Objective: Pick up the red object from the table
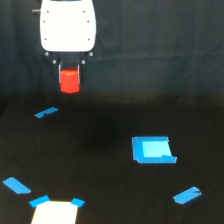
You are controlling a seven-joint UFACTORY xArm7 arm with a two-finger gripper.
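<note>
The red object (69, 80) is a small bright red-orange block. It hangs between the two dark fingers of my gripper (69, 80), below the white gripper body (67, 25) at the upper left of the exterior view. The gripper is shut on it and holds it well above the black table (100, 165). The fingers cover the block's sides; its front face shows.
Blue tape pieces lie on the table: a small strip (46, 112) below the gripper, a large square frame (152, 149) at the right, one (187, 195) at lower right, one (16, 185) at lower left. A pale rectangular patch (55, 212) sits at the bottom edge.
</note>
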